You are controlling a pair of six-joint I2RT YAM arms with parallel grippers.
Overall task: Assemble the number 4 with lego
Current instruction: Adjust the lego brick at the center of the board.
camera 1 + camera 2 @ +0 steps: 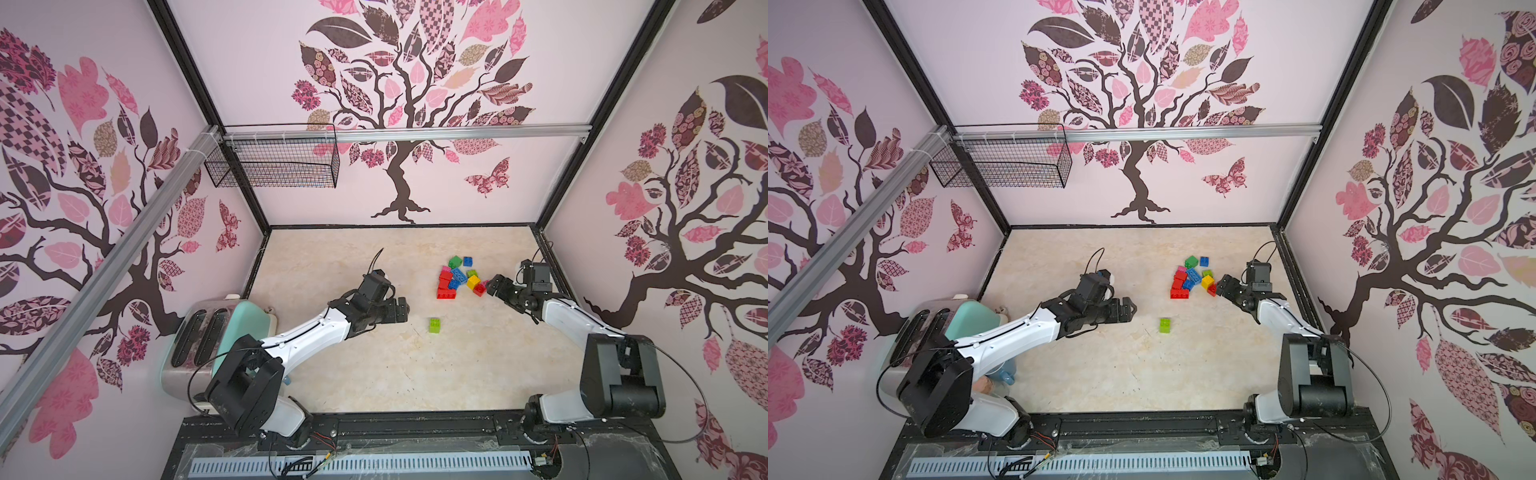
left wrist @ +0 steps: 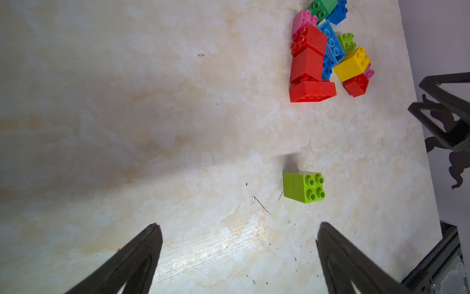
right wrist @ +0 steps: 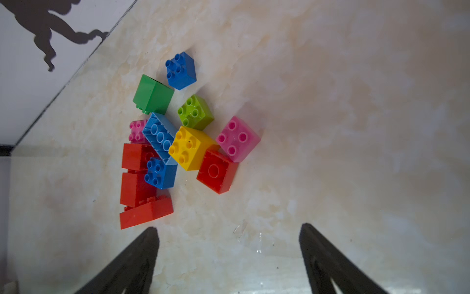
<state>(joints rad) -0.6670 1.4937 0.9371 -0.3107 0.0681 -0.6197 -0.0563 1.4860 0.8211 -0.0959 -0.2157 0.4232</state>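
A cluster of lego lies on the marble table toward the back right: red, blue, green, lime, yellow and pink bricks. A lime double brick lies alone nearer the front. My left gripper hovers to the left of the lime brick, open and empty. My right gripper is at the cluster's right edge beside a red brick, open with nothing between its fingers.
A toaster with a mint green side stands at the table's left edge behind the left arm. A wire basket hangs on the back wall. Walls enclose the table on three sides.
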